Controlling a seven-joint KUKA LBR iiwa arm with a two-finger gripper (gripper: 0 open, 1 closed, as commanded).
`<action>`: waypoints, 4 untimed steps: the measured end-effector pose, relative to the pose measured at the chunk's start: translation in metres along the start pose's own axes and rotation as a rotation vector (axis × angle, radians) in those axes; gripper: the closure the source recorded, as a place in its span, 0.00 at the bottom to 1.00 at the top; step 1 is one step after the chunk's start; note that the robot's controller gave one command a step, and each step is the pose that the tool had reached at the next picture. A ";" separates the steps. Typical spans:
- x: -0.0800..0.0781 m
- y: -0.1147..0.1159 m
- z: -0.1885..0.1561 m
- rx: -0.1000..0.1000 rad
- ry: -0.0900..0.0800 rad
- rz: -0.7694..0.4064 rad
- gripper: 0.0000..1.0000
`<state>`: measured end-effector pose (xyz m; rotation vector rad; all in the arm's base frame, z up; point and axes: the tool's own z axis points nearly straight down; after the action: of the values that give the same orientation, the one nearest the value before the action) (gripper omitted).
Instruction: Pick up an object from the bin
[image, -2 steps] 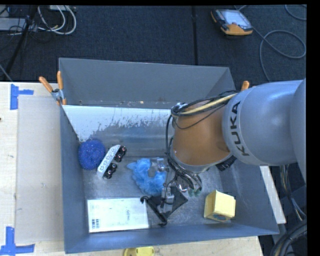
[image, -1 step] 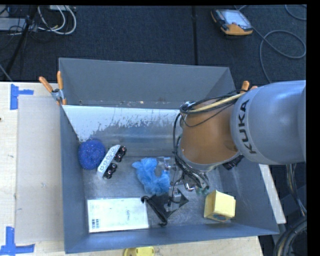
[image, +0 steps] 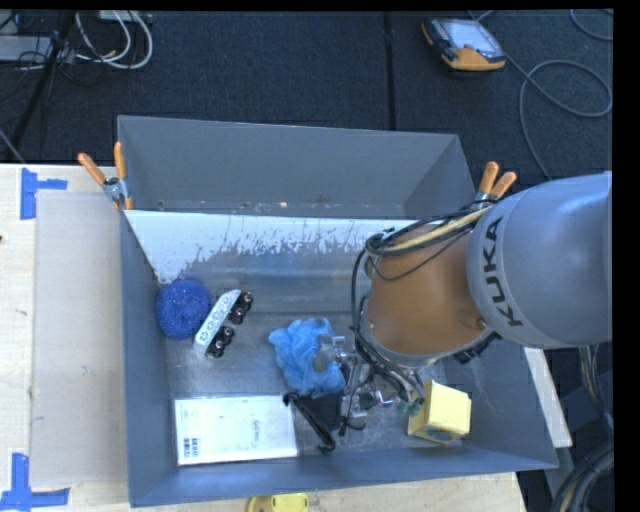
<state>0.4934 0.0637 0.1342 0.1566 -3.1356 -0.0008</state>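
Six loose things in grey bin, one of each: blue scrub ball, white-and-black toy car, crumpled blue cloth, black angular piece, yellow sponge block, flat white box. Gripper low in bin; open or closed, impossible to tell. Just beside it, view-left: the black piece, dark, thin, V-bent. Cloth above that; sponge close on the other side.

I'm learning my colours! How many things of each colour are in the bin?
Blue: 2, fuzzy ball, crumpled cloth
White: 1, flat box
White-and-black: 1, long toy
Black: 1, flat piece
Yellow: 1, block
Total: 6
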 end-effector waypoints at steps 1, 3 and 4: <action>0.009 -0.031 0.048 0.000 -0.004 -0.072 0.00; -0.036 -0.001 0.061 0.000 0.000 -0.030 1.00; -0.046 -0.031 0.063 -0.002 -0.002 -0.050 1.00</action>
<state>0.5419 0.0376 0.0706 0.2354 -3.1330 -0.0041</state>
